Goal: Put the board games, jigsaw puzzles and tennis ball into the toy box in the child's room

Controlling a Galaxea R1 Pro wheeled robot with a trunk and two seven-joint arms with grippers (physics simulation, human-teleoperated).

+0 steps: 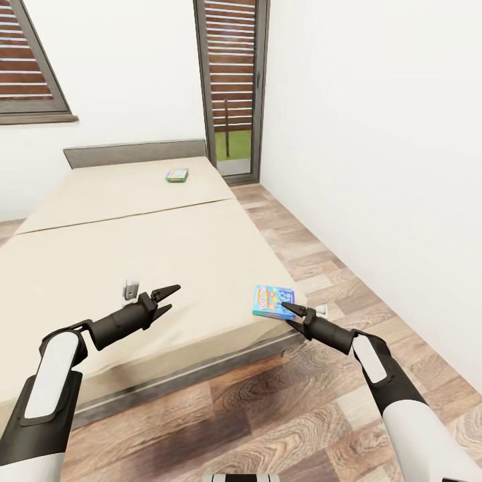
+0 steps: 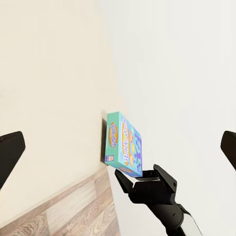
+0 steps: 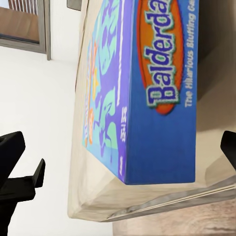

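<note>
Blue board game (image 1: 272,300) is seen lower right of centre in the head view, flat on the bed (image 1: 134,227) at its near corner; judged light, stiff cardboard, slick-faced; best pinched across the short edges; long axis runs away toward the headboard. Right gripper (image 1: 292,309) spread apart, tips at the box's near edge; left gripper (image 1: 164,299) parted, holding nothing; second game (image 1: 177,175) lies far up the bed.

The blue game box (image 1: 273,300) looks like glossy printed cardboard on the bed's (image 1: 100,234) matt beige cloth, above a grained wood-plank floor (image 1: 281,402).
</note>
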